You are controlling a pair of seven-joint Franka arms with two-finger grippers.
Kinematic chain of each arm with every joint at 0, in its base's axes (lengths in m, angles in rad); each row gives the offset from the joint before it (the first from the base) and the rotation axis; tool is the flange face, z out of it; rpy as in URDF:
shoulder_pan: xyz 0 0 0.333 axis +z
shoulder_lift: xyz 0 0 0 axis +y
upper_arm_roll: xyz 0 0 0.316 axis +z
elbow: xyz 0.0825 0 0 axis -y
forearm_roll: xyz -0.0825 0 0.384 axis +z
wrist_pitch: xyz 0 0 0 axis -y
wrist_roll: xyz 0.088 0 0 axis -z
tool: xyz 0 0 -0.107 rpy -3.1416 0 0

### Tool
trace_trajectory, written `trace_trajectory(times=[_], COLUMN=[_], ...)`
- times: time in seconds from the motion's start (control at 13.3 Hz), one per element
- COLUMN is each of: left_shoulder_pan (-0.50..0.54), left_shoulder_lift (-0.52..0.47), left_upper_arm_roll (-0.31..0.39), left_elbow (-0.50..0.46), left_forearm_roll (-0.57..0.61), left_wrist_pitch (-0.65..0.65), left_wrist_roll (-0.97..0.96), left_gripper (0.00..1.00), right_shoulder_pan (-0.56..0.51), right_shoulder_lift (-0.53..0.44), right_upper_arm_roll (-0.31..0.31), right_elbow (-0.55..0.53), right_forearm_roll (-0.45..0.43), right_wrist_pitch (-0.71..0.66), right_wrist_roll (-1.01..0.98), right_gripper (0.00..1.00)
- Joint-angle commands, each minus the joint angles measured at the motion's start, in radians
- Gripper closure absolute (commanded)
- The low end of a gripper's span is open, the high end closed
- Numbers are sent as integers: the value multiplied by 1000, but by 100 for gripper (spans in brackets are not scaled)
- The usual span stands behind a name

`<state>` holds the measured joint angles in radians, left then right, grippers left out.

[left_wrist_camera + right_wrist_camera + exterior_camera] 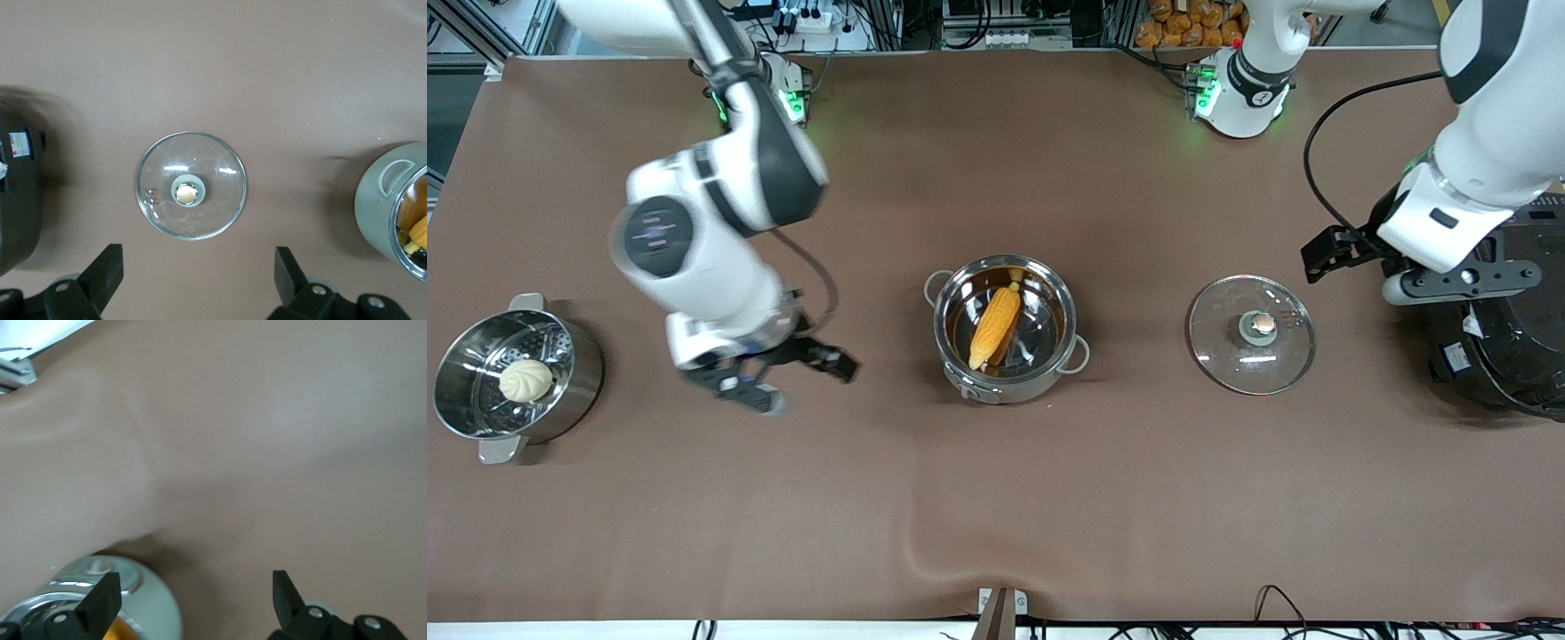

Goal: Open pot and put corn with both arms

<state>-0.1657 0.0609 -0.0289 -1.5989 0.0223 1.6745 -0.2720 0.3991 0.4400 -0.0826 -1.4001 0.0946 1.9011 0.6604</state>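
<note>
The steel pot (1007, 331) stands open in the middle of the table with the yellow corn (995, 325) lying in it. Its glass lid (1252, 334) with the copper knob lies flat on the table beside it, toward the left arm's end. My left gripper (1458, 280) is open and empty, high over bare table next to the lid. The left wrist view shows the lid (191, 185), the pot (390, 203) and the corn (419, 232). My right gripper (783, 382) is open and empty over bare table between the pot and the steamer. The right wrist view shows the pot's rim (137, 603).
A steel steamer pot (569, 391) with a white bun (527, 380) stands at the right arm's end. A large black rice cooker (1503, 347) stands at the left arm's end; it also shows in the left wrist view (17, 193). Brown cloth covers the table.
</note>
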Motion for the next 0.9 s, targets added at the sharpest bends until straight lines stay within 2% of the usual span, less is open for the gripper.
trace_trajectory(times=[0.0,0.07,0.22,0.45,0.6,0.82], left_shoulder_pan=[23,23,25,46,63,74], left_shoulder_lift=[-41,-52,-82,-95,-114,-108], left_upper_arm_roll=[-5,-5,-3,-2,6,3], left_elbow=[8,8,4,10,11,45], left_forearm_roll=[7,5,-24,-36,-39,-38], left_wrist_pitch=[-56,-84,-121,-151,-202,-205], left_wrist_roll=[-4,0,1,17,33,51], left_gripper=[0,0,0,0,0,0], right_shoulder_pan=[-78,-133,-163,-224,-269,-353], right_shoulder_lift=[-61,-84,-144,-191,-222,-296], right_upper_arm_roll=[23,29,15,21,40,38], right_elbow=[-28,-30,-39,-60,-62,-100], right_forearm_roll=[4,4,4,0,-9,-7], right_wrist_pitch=[-83,-115,-209,-302,-338,-353], right_wrist_roll=[-131,-172,-304,-395,-461,-623], right_gripper=[0,0,0,0,0,0])
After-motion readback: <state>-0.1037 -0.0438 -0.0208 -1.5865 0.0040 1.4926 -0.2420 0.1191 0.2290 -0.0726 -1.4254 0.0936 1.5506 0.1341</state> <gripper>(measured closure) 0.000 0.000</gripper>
